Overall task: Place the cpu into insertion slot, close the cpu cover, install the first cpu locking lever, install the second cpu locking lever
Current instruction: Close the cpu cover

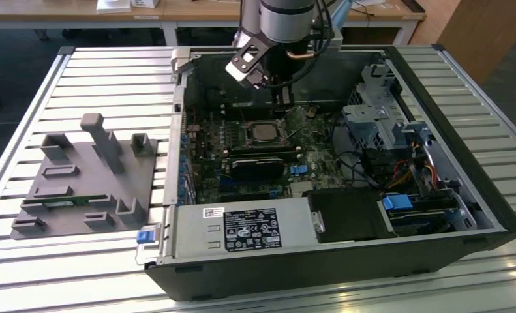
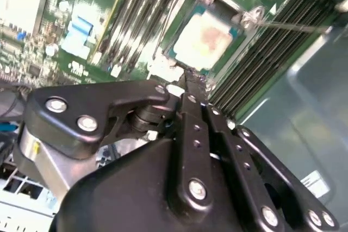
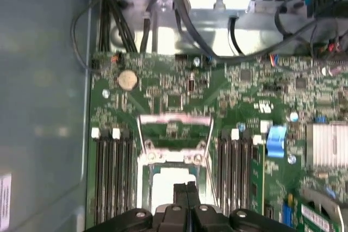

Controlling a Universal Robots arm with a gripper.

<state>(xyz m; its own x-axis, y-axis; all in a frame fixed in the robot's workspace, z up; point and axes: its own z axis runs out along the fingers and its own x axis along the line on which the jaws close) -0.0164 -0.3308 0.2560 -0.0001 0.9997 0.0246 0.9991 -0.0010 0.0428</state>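
The gripper (image 3: 185,187) is hovering pinched tight and empty just above the cpu (image 3: 163,180), which is already sitting in the insertion slot (image 3: 147,173), so I'm guessing it's working on the flipped-open cpu cover (image 3: 174,117), and that's calling for a gentle push without scraping the chip.
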